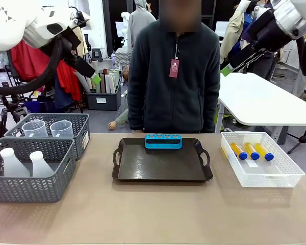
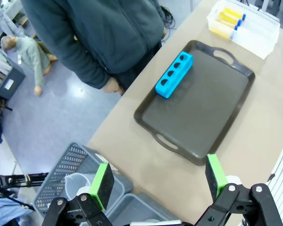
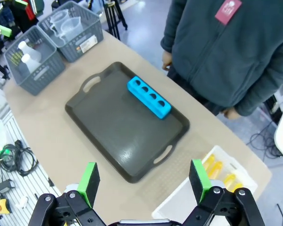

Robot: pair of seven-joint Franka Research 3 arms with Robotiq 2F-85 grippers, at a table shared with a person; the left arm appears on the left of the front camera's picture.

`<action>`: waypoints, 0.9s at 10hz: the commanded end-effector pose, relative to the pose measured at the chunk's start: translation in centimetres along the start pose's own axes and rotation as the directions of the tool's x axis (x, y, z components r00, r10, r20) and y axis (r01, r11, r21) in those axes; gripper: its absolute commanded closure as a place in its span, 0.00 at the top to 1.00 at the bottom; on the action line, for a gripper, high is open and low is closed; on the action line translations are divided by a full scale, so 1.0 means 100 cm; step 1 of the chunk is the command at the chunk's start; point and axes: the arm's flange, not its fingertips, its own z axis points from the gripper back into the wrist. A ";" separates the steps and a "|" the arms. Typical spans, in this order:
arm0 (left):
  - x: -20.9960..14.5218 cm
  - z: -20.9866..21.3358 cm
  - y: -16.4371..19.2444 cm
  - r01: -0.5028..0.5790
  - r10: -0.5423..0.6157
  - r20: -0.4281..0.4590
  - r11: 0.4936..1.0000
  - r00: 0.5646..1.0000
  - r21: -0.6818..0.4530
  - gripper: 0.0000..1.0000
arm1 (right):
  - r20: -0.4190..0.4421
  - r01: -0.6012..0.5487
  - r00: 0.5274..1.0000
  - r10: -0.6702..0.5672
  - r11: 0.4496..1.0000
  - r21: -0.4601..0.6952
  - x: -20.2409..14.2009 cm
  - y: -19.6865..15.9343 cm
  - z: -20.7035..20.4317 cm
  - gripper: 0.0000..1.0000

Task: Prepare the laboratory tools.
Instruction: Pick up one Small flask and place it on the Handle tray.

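Left gripper (image 2: 158,181): jaws fully wide, empty, high over the table. Right gripper (image 3: 144,181): likewise wide and empty.

From the tray (image 1: 158,171):
- yellow tubes (image 1: 251,151) at 3 o'clock, lying in the white basket (image 1: 290,176)
- flasks (image 1: 13,162) at 9 o'clock
- jugs (image 1: 61,128) at 10 o'clock

Tubes are probably light, stiff, smooth and apt to roll. Pinch mid-barrel, across the width.

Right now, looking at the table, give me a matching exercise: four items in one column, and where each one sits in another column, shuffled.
Items:
1. yellow tubes
2. conical flasks
3. measuring jugs
4. blue rack

Places:
A. dark tray
B. nearer grey basket, on the robot's side
C. white basket
D. farther grey basket

Pairs: 1-C, 2-B, 3-D, 4-A.
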 end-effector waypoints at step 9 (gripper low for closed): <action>0.000 0.000 0.000 0.000 0.000 0.000 1.000 1.000 0.000 1.00 | 0.000 0.000 1.000 0.000 1.000 0.000 0.000 0.000 0.000 1.00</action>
